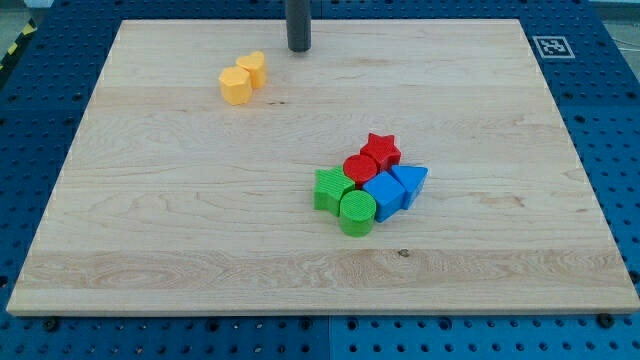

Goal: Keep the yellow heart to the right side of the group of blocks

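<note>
Two yellow blocks sit touching at the view's upper left: one [236, 86] in front and one [253, 67] just behind it to the right. The one behind is the heart. My tip [299, 48] is at the view's top centre, a short way right of the yellow pair and not touching them. A tight group lies right of centre: a red star [381, 151], a red cylinder [359, 168], a green star-like block [331, 189], a green cylinder [356, 212], a blue cube [384, 194] and a blue triangle [411, 181].
The wooden board [150, 230] lies on a blue perforated table [620, 120]. A black-and-white marker tag [552, 45] is at the board's upper right corner.
</note>
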`<state>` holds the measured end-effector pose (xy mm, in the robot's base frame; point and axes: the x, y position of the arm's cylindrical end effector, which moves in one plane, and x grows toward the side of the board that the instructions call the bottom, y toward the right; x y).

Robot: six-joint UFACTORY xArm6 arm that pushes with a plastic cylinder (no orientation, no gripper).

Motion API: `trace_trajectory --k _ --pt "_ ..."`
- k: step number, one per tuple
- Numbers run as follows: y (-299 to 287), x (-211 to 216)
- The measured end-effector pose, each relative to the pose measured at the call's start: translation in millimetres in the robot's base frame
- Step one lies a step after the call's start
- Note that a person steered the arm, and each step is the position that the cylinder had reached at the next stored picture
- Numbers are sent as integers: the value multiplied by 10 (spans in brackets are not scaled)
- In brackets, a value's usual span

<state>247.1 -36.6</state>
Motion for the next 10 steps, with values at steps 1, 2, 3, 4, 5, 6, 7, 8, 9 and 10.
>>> trace_trajectory --k 1,2,3,4,5,6,7,8,9,10 --pt "-92 -15" --pt "-533 -178" --pt "-996 -287" --pt "-1551 -445" --pt "-1767 -426" --pt "-1764 0" --pt "-1250 307" --pt "-995 409" --pt "-843 587" --pt "-835 589"
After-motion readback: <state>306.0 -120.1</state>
